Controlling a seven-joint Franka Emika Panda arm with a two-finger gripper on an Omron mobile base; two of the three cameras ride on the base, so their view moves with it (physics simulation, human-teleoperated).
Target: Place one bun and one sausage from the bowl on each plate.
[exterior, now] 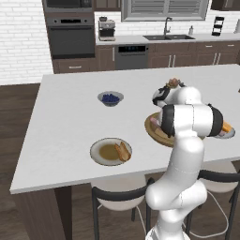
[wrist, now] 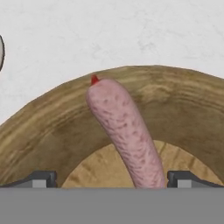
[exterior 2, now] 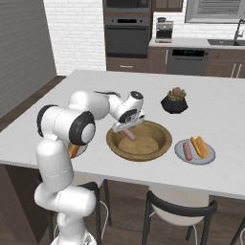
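The wide wooden bowl [exterior 2: 158,139] sits on the white island and holds one pink sausage [exterior 2: 129,135] leaning against its far-left wall. My gripper [exterior 2: 126,126] reaches down into the bowl over that sausage. In the hand view the sausage [wrist: 127,131] runs from the bowl's rim [wrist: 183,92] down between my fingertips [wrist: 42,178], which stand wide apart and clear of it, so the gripper is open. The right plate [exterior 2: 210,158] carries a sausage [exterior 2: 187,150] and a bun [exterior 2: 199,146]. The left plate [exterior: 101,152] carries a bun [exterior: 123,151].
A small grey bowl of blue berries [exterior: 110,98] stands beyond the left plate. A black pot with a plant [exterior 2: 175,100] stands behind the wooden bowl. Stools are tucked under the island's near edge [exterior: 93,180].
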